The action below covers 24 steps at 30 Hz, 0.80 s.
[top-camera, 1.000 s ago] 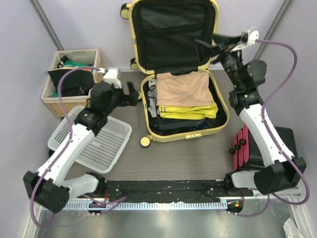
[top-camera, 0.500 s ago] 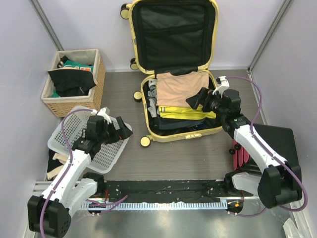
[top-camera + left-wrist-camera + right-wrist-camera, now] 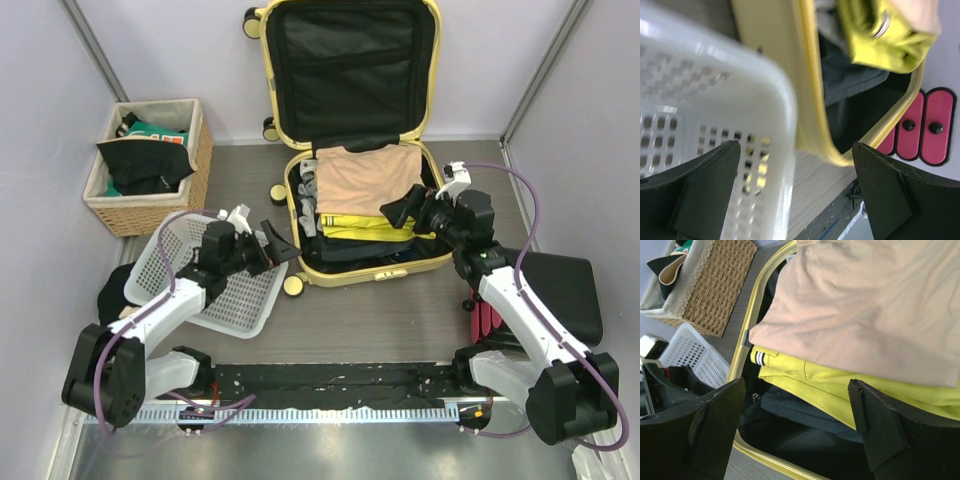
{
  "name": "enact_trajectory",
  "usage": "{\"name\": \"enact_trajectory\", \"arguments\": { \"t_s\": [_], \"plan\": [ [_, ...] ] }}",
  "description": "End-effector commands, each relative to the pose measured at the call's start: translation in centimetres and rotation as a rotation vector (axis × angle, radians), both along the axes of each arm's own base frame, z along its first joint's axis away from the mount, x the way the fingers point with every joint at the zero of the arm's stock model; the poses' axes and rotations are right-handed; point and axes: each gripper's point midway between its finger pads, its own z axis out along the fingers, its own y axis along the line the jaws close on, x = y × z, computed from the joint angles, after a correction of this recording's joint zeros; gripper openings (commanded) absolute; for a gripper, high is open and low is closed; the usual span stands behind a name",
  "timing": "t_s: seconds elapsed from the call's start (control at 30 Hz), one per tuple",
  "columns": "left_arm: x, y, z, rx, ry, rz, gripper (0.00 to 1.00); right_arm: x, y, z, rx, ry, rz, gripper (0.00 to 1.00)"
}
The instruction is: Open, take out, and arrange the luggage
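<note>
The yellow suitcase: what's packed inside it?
Inside the luggage a folded beige top lies over a yellow-green garment, with dark clothing under that and small grey items alongside. Whatever lies beneath the stack is covered.

I found luggage (image 3: pixel 350 80) at rear centre of table (image 3: pixel 380 320), lid standing behind base. Stacked clothes (image 3: pixel 370 180) lay in base. At rear-left corner sat wicker basket (image 3: pixel 140 215); perforated tray (image 3: pixel 240 300) before it, left of luggage. By right edge lay hard case (image 3: pixel 560 290), nearer front than luggage. My left gripper (image 3: pixel 278 245) hung between tray and luggage; right gripper (image 3: pixel 405 210) over base's right side.
</note>
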Motion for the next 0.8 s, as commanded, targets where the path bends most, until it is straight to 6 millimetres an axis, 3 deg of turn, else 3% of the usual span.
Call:
{"name": "enact_trajectory", "arguments": {
  "t_s": [0.0,0.17,0.2,0.37,0.5,0.57,0.6,0.67,0.77],
  "plan": [
    [4.9,-1.2,7.7,-0.075,-0.28,0.03,1.0,-0.5,-1.2,1.6,-0.044,-0.056,-0.057,0.93],
    [7.7,-1.1,10.9,-0.052,-0.408,0.067,1.0,1.0,-3.7,0.9,-0.191,-0.024,-0.165,0.94],
    [8.3,-1.1,10.8,-0.045,-0.407,0.076,1.0,1.5,-4.1,0.8,-0.228,-0.02,-0.174,0.94],
    [9.4,-0.8,13.3,0.013,-0.466,0.077,1.0,3.5,-4.3,0.6,-0.303,0.042,-0.178,0.9],
    [10.1,-1.0,14.7,0.059,-0.463,0.062,1.0,4.9,-5.8,-0.1,-0.376,0.049,-0.248,0.88],
    [10.4,-2.3,13.5,0.083,-0.425,0.018,0.98,5.4,-6.3,-0.2,-0.396,0.052,-0.271,0.86],
    [10.7,-3.3,14.2,0.078,-0.435,-0.003,0.97,5.4,-6.1,-0.4,-0.394,0.058,-0.264,0.86],
    [11.5,-4.5,12.3,0.092,-0.386,-0.036,0.92,5.3,-5.3,-0.1,-0.353,0.049,-0.238,0.86],
    [12.9,-6.1,10.9,0.076,-0.332,-0.06,0.84,4.4,-4.1,0.4,-0.293,0.022,-0.184,0.85]
  ]
}}
